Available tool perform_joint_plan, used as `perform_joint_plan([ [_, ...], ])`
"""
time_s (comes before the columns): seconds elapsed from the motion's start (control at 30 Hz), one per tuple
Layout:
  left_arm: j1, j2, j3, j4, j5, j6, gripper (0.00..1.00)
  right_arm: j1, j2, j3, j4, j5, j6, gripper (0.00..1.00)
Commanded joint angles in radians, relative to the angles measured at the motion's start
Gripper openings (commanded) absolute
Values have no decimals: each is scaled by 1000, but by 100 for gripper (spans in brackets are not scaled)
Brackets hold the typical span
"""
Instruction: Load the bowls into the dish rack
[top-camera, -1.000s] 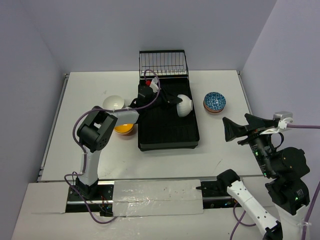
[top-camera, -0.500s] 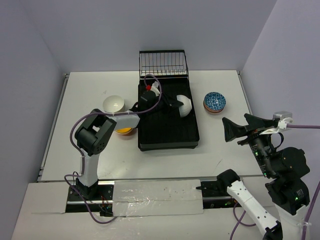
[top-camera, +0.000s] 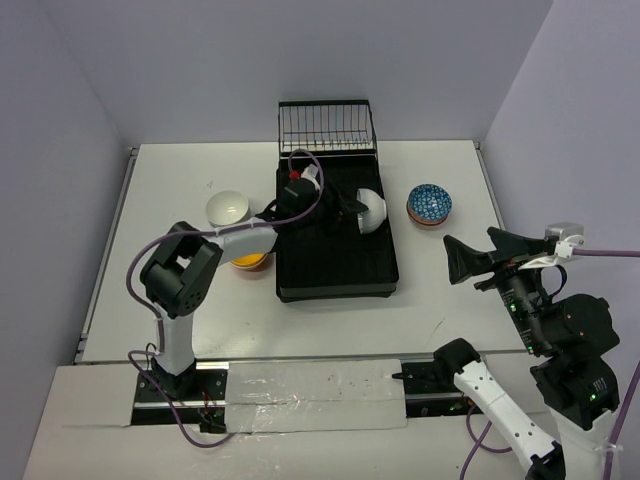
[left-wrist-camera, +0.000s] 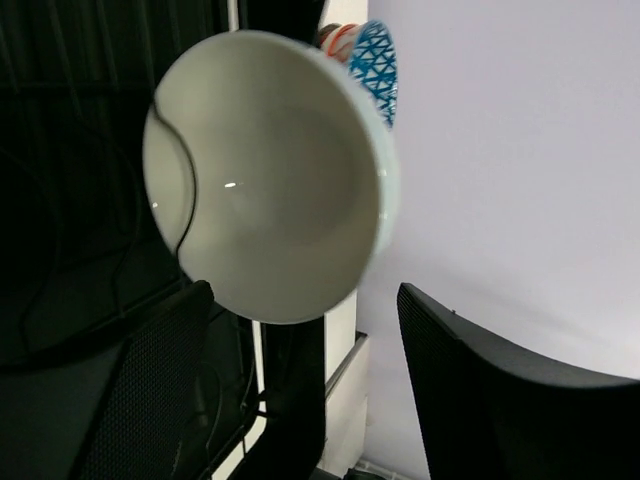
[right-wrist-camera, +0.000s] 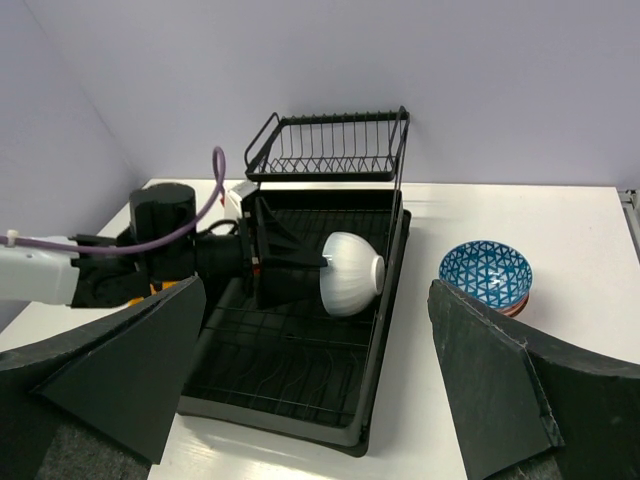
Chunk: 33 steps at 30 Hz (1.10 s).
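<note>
Now the white bowl (top-camera: 370, 210) is seen tipped on its side at the right edge of the dish rack (top-camera: 335, 270). Its hollow side is turned toward the left gripper (top-camera: 345, 205), just ahead of the spread fingers, which seem to be off it. The right gripper (top-camera: 455, 262) is spread wide with nothing in it, well apart from the bowl.

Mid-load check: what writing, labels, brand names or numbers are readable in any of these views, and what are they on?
None: no readable text, label, brand or number shows in any view.
The blue-patterned bowl carries only a triangle pattern, not writing.
The white bowl and the dish rack are unmarked.
</note>
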Motion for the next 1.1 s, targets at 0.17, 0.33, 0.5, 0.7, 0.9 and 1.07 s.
perform_joint_plan([
  [0.17, -3, -145, 112, -150, -54, 179, 87, 7, 2, 25, 12, -7, -9, 100],
  [0.33, -3, -240, 168, -285, -147, 324, 93, 9, 3, 31, 4, -16, -23, 100],
  [0.5, -1, -340, 236, -578, -344, 527, 96, 7, -9, 14, 18, -17, -31, 100],
  [0.7, 40, -487, 187, -810, -626, 694, 97, 7, -11, -30, 44, -99, -29, 100],
  [0.9, 180, -541, 139, -985, -605, 855, 95, 7, -12, -127, 113, -126, 30, 100],
  [1.07, 281, -474, 173, -1057, -556, 905, 91, 7, -3, -170, 116, -139, 1, 100],
])
